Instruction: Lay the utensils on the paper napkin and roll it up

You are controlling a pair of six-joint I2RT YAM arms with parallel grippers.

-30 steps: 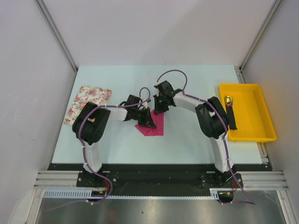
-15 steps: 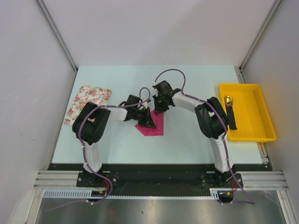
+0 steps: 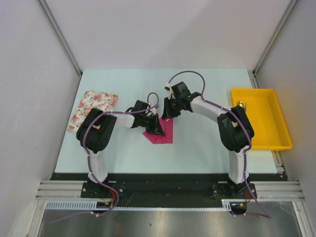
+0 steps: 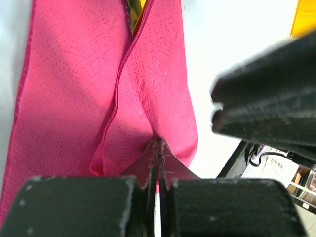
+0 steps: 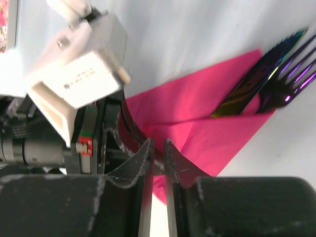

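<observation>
The magenta paper napkin (image 3: 166, 133) lies folded over at the table's middle. The utensils poke out of the fold in the right wrist view: an iridescent purple blade (image 5: 254, 86) and fork tines (image 5: 296, 66). In the left wrist view a dark and yellow sliver (image 4: 134, 12) shows inside the fold of the napkin (image 4: 74, 89). My left gripper (image 3: 158, 129) (image 4: 158, 144) is shut, pinching the near edge of the fold. My right gripper (image 3: 167, 114) (image 5: 158, 147) hovers over the napkin (image 5: 197, 106) with a narrow gap between its fingers and nothing in it.
A floral cloth (image 3: 93, 109) lies at the left of the table. A yellow tray (image 3: 269, 133) stands at the right, partly behind the right arm. The left arm's white wrist housing (image 5: 74, 69) sits close beside my right fingers.
The right gripper's jaws have parted slightly and it has lifted off the napkin. The right arm's elbow swung to the right. The left gripper has stayed put.
</observation>
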